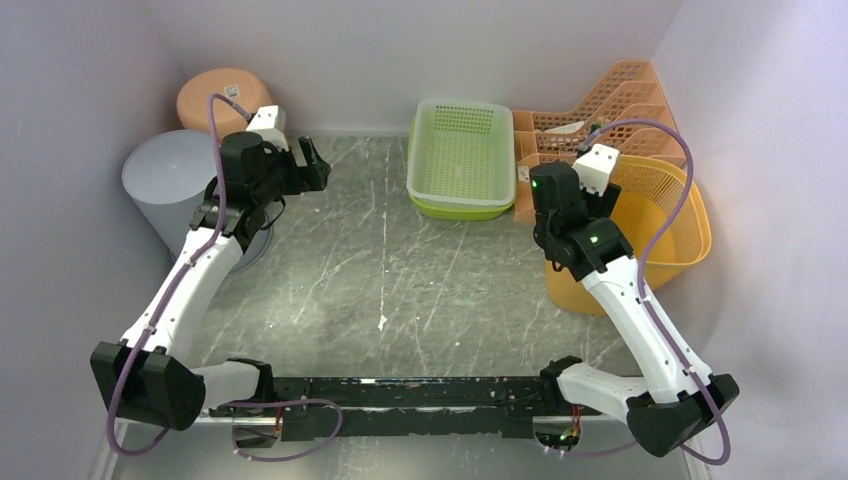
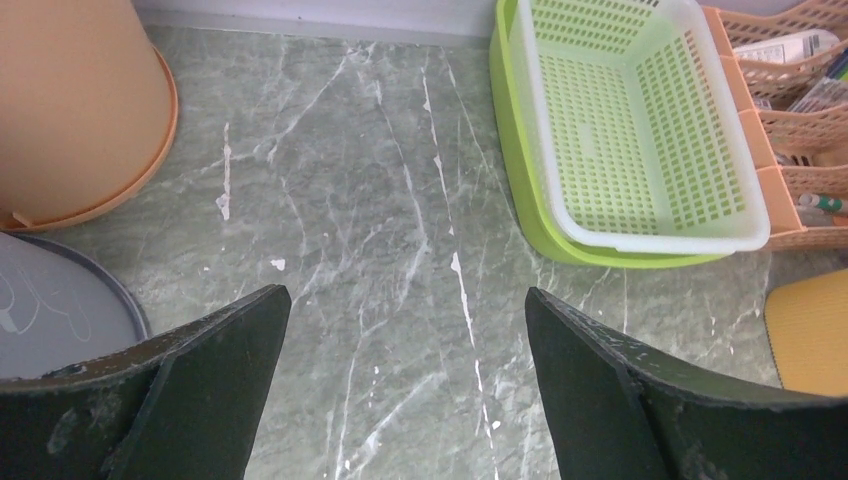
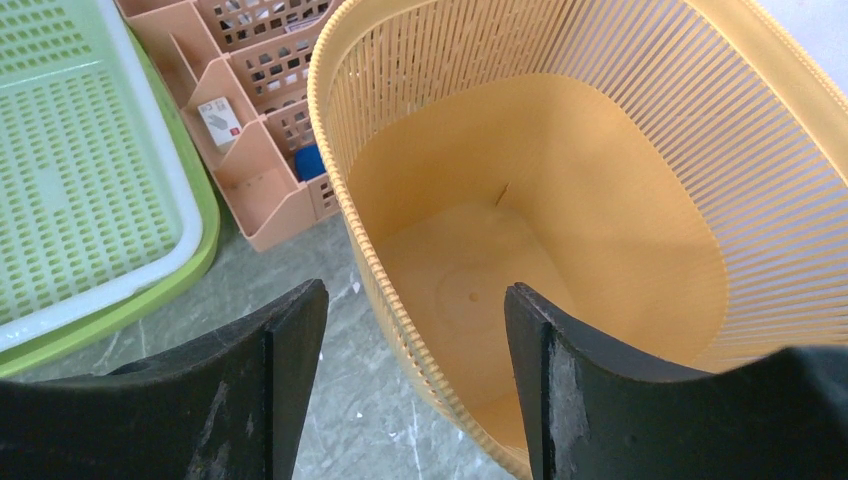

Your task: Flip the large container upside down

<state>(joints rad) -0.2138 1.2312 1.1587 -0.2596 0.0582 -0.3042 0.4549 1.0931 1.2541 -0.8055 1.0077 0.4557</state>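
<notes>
The large container is a yellow-orange slatted basket (image 1: 672, 215), upright on the right of the table, open side up and empty inside (image 3: 560, 200). A corner of it shows in the left wrist view (image 2: 812, 335). My right gripper (image 1: 552, 215) is open above the basket's near-left rim; in the right wrist view (image 3: 415, 340) one finger is outside the wall over the table and the other is over the inside. It is not touching the rim. My left gripper (image 1: 315, 165) is open and empty over bare table at the back left (image 2: 405, 340).
A green tray with a pale mesh insert (image 1: 462, 155) sits at back centre. A peach slotted organizer (image 1: 590, 110) stands behind the basket. An upturned grey bin (image 1: 170, 185) and an upturned orange bucket (image 1: 222, 98) stand at back left.
</notes>
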